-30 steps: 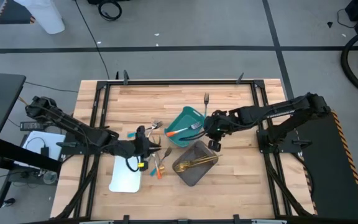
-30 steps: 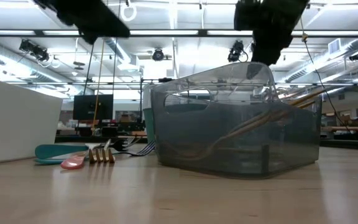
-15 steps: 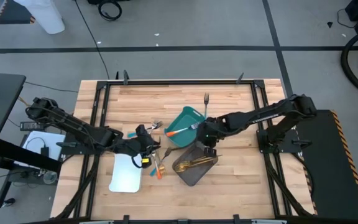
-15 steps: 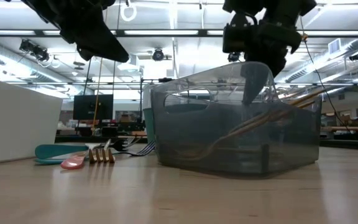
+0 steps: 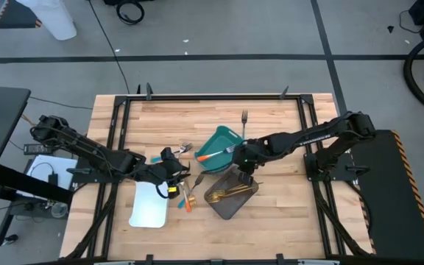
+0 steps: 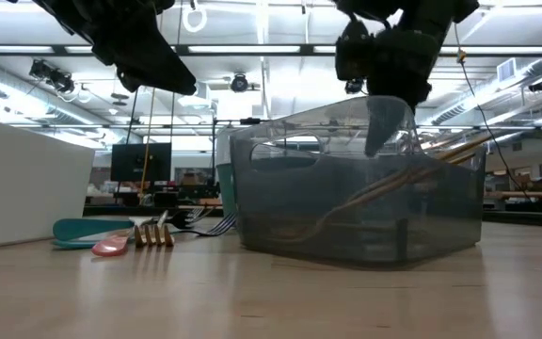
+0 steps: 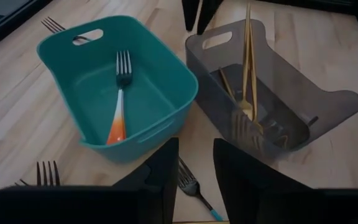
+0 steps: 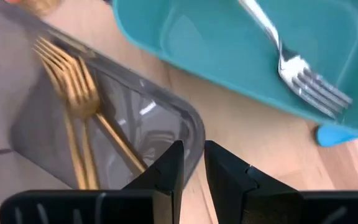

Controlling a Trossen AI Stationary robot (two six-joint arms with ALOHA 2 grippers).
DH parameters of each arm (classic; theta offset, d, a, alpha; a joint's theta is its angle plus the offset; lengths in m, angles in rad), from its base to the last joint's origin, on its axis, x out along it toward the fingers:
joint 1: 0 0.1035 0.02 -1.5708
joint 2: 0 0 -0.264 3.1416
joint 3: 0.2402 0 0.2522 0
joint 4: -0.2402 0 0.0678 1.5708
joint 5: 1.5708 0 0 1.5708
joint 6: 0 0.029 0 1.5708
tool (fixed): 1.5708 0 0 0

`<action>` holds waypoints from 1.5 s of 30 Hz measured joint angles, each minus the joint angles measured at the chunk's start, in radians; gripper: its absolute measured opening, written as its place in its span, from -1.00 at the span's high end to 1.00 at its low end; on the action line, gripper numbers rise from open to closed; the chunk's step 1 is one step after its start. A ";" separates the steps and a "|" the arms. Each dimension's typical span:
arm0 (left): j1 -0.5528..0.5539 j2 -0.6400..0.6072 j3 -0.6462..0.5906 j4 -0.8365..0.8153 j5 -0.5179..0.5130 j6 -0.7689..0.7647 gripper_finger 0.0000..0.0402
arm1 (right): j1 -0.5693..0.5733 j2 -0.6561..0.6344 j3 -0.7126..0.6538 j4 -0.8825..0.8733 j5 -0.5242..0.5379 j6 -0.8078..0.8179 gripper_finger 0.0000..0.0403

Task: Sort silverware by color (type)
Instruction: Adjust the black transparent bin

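Left gripper [image 7: 191, 168] hovers at eight o'clock of the teal tray [image 7: 67, 56], jaws apart and empty. Right gripper [image 8: 193, 163] hangs over the grey tray's [image 8: 17, 81] rim, jaws slightly apart, empty. Orange-handled fork [image 7: 119, 99] lies in teal, gold forks [image 8: 73, 106] in grey.

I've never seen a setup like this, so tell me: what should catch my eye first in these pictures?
Probably the two bins mid-table: a teal tray holding one orange-handled fork, and beside it a smoky grey tray with gold forks inside. Two dark arms reach in from either side, the right tool at the grey tray's edge and the left tool over loose cutlery next to a white tray.
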 joint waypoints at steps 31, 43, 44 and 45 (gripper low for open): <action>-0.006 0.000 0.032 0.000 0.075 0.272 0.45 | 0.056 0.073 -0.001 -0.359 -0.005 0.723 0.79; 0.033 0.000 0.032 -0.095 0.076 0.453 0.45 | 0.106 0.059 0.000 -0.420 0.018 0.903 0.68; 0.045 0.000 0.032 -0.105 0.079 0.451 0.45 | 0.110 0.051 0.003 -0.420 0.017 0.905 0.65; 0.058 0.000 0.032 -0.116 0.093 0.446 0.45 | 0.113 0.043 0.007 -0.418 0.017 0.904 0.62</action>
